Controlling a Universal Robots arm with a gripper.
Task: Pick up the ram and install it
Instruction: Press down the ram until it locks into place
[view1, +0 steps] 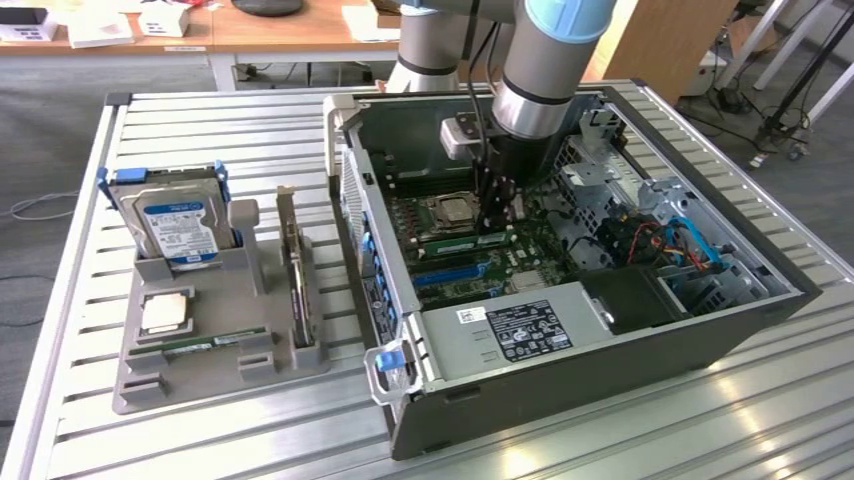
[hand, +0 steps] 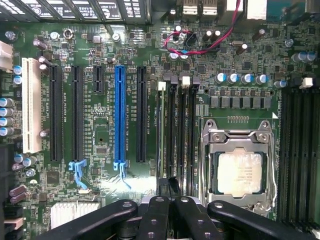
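Observation:
The ram (view1: 474, 243) is a narrow green stick standing on its edge in a memory slot of the motherboard (view1: 514, 262), beside the processor socket (view1: 451, 212). In the wrist view the ram (hand: 160, 131) is a thin line in the slot next to the black empty slots. My gripper (view1: 497, 222) reaches down into the open computer case, right over the far end of that stick. Its black fingers (hand: 156, 215) are drawn together and my gripper (hand: 169, 187) is shut just above the ram's end. Whether the tips touch the stick is hidden.
The case walls (view1: 358, 190) and drive cage (view1: 667, 250) close in around the arm. Outside the case, at the exterior view's left, a grey holder (view1: 200, 370) carries a hard drive (view1: 176, 225), a silver processor chip (view1: 163, 313), another green stick (view1: 211, 346) and an upright card (view1: 296, 280).

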